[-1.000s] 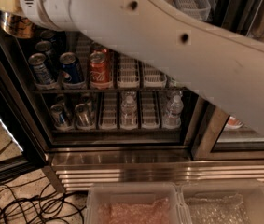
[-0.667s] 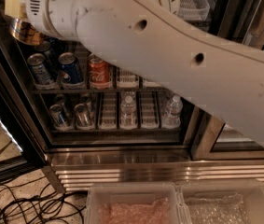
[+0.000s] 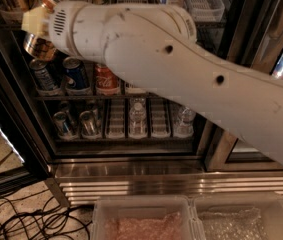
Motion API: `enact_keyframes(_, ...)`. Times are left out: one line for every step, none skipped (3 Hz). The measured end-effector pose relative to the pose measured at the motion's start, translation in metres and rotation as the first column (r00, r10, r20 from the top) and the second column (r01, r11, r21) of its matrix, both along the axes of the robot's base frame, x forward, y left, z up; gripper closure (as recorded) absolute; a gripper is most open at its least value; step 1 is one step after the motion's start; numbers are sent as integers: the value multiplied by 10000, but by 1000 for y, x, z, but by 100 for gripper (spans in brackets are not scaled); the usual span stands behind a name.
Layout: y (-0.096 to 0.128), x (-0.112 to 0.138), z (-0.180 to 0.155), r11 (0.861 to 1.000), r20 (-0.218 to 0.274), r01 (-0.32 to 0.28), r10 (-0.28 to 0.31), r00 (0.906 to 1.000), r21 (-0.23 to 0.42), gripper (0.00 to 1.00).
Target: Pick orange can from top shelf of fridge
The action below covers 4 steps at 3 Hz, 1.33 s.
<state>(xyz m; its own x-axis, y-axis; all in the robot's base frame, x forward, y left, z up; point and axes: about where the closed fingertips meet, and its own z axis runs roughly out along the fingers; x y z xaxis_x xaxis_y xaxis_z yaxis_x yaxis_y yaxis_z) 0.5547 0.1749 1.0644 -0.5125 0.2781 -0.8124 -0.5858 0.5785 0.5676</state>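
Tall, slim orange can, orange-gold with dark brown streaks and a silver rim, up and to the left of the red cola can, in front of the open fridge and just under the level of the top shelf. Long axis tilted off upright: lower end down and left, upper end leaning up and right, middle hidden by the wrist. Gripper also up and left of the red cola can, closed around the orange can's middle, with one cream-coloured finger lying across its side. Thick, smooth, rounded white arm with two dark round holes, sweeping from above the red cola can down to the far right. Top shelf high above the red cola can, a dark wire rack fitted with white plastic lattice lanes. Level with the red cola can, to its left, one blue can and one silver-and-blue can, with more cans behind them. One rack below the red cola can, four silver-topped cans to the left and two clear plastic bottles to the right, among more white lattice lanes. Lower again, a ribbed stainless steel base. Farthest below the red cola can, two translucent plastic bins side by side. Black cables looped on speckled floor far down to its left.
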Motion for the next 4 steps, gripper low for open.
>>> enact_keyframes(-18, 16, -45, 9963, -820, -172, 241, 9963, 847, 100)
enact_keyframes(-36, 25, -79, 9918, -1388, -456, 622, 9884, 1196, 100)
enact_keyframes(-36, 27, -85, 9912, -1454, -490, 669, 9871, 1231, 100)
enact_keyframes(-28, 2, -88, 9853, -2011, -202, 547, 9780, 1698, 100)
